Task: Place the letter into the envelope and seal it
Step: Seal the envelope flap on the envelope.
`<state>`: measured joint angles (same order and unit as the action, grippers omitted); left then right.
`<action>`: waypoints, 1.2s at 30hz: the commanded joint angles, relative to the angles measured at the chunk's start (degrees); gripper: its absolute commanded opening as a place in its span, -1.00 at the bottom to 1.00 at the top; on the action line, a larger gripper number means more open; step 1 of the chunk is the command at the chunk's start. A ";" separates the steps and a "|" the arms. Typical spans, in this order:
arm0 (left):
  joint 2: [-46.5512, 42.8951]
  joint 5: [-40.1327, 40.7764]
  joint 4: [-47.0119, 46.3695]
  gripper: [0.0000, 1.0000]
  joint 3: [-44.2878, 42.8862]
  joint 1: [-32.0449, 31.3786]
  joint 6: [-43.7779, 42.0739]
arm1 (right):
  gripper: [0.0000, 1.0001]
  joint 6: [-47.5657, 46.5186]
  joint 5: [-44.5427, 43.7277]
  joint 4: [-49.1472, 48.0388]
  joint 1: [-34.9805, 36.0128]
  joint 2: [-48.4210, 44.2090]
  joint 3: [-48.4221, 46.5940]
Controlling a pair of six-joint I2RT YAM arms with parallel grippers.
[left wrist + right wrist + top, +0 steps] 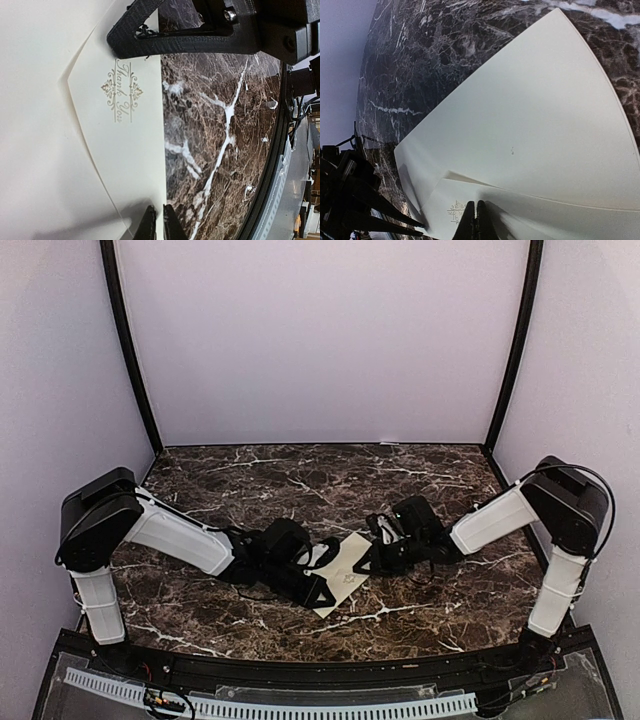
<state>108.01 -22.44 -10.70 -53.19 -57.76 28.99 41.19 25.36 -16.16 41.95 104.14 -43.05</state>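
Note:
The cream envelope (345, 568) lies flat in the middle of the marble table, its triangular flap (125, 145) folded over the body. A faint "Thank You" emblem (121, 92) shows on the flap. My left gripper (156, 222) is shut to a thin slit, its tips resting at the flap's long folded edge beside bare marble. My right gripper (476, 220) is shut and its tips rest on the flap next to the emblem (456, 211). In the top view the left gripper (322, 580) and right gripper (372, 558) meet over the envelope. The letter is out of view.
Dark marble table (300, 480) with pale walls on three sides. The black rail (270, 165) of the near table edge runs close to the envelope. The right gripper's black finger frame (185, 35) sits over the flap's far end in the left wrist view.

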 commanded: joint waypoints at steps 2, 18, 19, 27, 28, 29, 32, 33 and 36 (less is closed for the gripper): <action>1.03 1.30 5.28 -0.88 0.73 -0.16 0.15 | -1.00 -2.10 -1.37 4.17 -0.77 0.67 1.37; 1.28 1.31 5.07 -0.88 0.29 -0.16 0.19 | -1.00 1.50 4.61 -0.49 6.91 2.18 -0.63; 1.26 1.29 5.14 -0.88 0.28 -0.16 0.14 | -1.00 1.63 3.71 0.03 6.91 2.16 -0.71; 1.26 1.43 5.51 -0.89 0.28 -0.16 0.01 | -1.00 1.24 -1.98 3.47 2.63 0.67 1.05; 1.25 1.43 5.51 -0.89 0.21 -0.16 -0.05 | -1.00 0.81 -2.60 3.83 2.02 0.50 1.18; 1.29 1.43 5.51 -0.89 0.20 -0.18 -0.07 | -1.00 0.51 -3.21 4.33 1.19 0.35 1.25; 1.27 1.49 5.58 -0.89 0.25 -0.16 -0.08 | -1.00 -0.50 -4.22 5.40 -0.69 0.42 1.54; 1.25 1.55 5.63 -0.89 0.26 -0.16 -0.08 | -1.00 -0.89 -4.50 5.79 -1.21 0.43 1.63; 1.21 1.60 5.77 -0.90 0.26 -0.16 -0.01 | -1.00 -2.10 -5.66 7.15 -2.58 -0.01 2.10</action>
<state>108.01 -22.04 -10.59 -53.23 -57.76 29.15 41.41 26.28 -15.75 41.58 104.18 -43.05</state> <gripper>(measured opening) 0.052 0.003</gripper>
